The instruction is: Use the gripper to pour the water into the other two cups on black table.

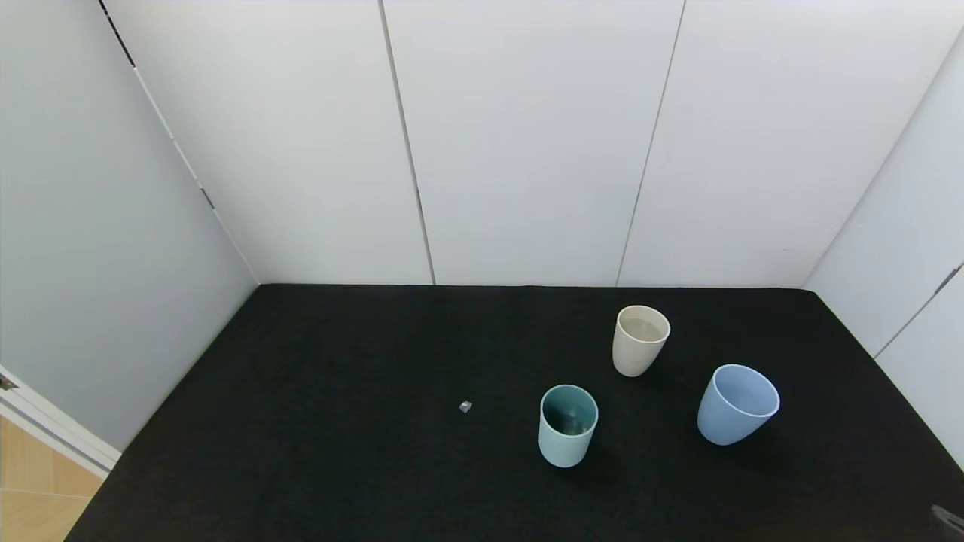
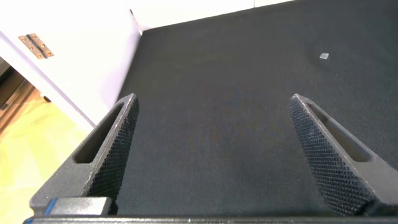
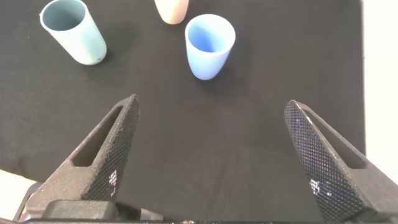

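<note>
A cream-beige cup (image 1: 640, 339), a pale teal cup (image 1: 568, 425) and a wider light blue cup (image 1: 736, 403) stand upright on the black table (image 1: 339, 452), right of its middle. No water shows in any cup. My right gripper (image 3: 211, 134) is open and empty, back from the cups near the table's front right; ahead of it its wrist view shows the light blue cup (image 3: 209, 45), the teal cup (image 3: 73, 31) and the base of the beige cup (image 3: 171, 10). My left gripper (image 2: 214, 124) is open and empty above bare table at the left.
A tiny grey speck (image 1: 465, 406) lies on the table left of the teal cup; it also shows in the left wrist view (image 2: 324, 56). White panel walls close the back and both sides. Wooden floor (image 1: 30, 482) shows past the table's front left corner.
</note>
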Controlling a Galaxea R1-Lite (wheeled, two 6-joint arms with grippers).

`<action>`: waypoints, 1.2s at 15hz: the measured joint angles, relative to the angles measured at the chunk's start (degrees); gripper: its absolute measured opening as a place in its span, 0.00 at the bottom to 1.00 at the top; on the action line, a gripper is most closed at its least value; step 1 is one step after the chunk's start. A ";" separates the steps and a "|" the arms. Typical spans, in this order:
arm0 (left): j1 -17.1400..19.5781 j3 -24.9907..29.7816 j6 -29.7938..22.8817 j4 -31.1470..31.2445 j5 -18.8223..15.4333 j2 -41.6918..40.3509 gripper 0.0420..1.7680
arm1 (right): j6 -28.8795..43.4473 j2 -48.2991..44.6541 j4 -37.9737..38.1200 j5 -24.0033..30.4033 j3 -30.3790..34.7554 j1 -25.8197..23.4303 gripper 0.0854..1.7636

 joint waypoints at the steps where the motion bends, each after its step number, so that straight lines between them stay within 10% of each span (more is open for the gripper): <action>1: 0.00 0.00 0.00 0.00 0.00 0.00 0.97 | 0.00 -2.93 1.88 -0.02 0.37 -0.39 0.96; 18: 0.02 -0.02 0.02 0.00 0.00 0.00 0.97 | 0.90 -36.72 4.19 -5.38 14.25 -0.37 0.96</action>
